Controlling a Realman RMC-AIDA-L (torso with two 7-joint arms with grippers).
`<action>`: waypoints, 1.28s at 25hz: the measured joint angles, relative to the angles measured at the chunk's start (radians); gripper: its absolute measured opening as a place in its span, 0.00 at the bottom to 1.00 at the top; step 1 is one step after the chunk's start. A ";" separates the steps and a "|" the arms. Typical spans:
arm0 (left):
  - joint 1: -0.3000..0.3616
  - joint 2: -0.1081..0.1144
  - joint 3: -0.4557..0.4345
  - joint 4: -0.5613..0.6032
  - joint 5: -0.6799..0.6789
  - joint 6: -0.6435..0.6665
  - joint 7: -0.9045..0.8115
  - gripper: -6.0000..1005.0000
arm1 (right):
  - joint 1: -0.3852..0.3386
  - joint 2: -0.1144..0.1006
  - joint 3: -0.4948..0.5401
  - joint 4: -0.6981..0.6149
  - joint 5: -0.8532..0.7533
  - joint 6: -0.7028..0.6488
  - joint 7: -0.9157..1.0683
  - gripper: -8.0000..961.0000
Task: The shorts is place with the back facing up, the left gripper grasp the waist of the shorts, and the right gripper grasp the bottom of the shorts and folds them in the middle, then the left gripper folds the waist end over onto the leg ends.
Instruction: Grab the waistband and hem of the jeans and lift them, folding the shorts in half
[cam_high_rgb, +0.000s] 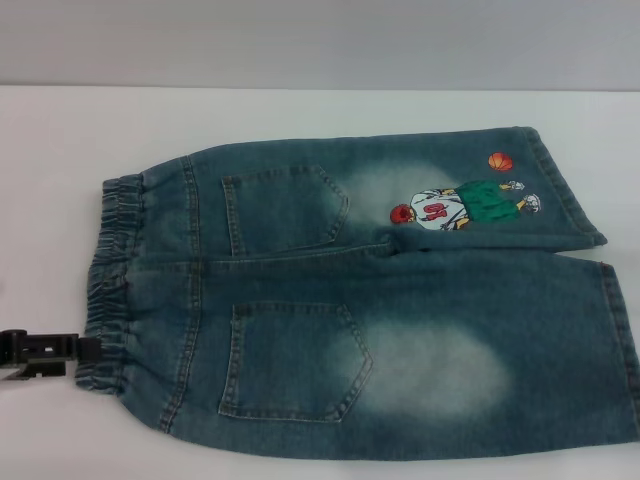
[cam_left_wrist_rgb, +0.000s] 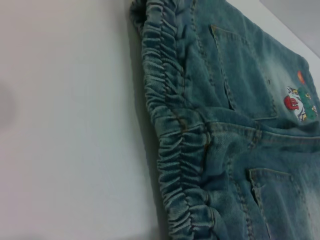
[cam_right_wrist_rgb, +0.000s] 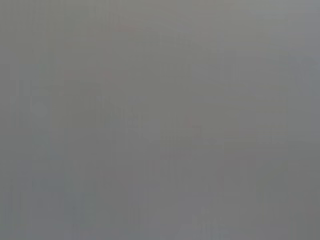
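The denim shorts (cam_high_rgb: 380, 300) lie flat on the white table, back up, with two patch pockets showing. The gathered elastic waist (cam_high_rgb: 115, 280) points left. The leg hems, the bottom of the shorts (cam_high_rgb: 565, 185), point right, and the near leg's hem (cam_high_rgb: 625, 340) runs to the picture's edge. An embroidered basketball player (cam_high_rgb: 455, 205) sits on the far leg. My left gripper (cam_high_rgb: 85, 352) is low at the near corner of the waist, its tip at the band. The left wrist view shows the waist (cam_left_wrist_rgb: 170, 125) close up, with no fingers. My right gripper is out of view.
The white table (cam_high_rgb: 300, 115) stretches behind and to the left of the shorts, up to a grey wall at the back. The right wrist view shows only plain grey.
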 joint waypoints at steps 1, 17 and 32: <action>-0.001 0.000 0.000 0.000 0.000 -0.001 0.000 0.83 | 0.000 0.000 0.000 -0.002 0.000 0.000 0.000 0.71; -0.024 -0.007 0.003 -0.011 0.039 -0.034 -0.001 0.82 | 0.001 0.000 0.000 -0.007 0.000 0.000 0.000 0.71; -0.029 -0.013 0.014 -0.011 0.040 -0.034 -0.001 0.82 | 0.004 0.000 0.000 -0.009 0.000 0.000 -0.001 0.71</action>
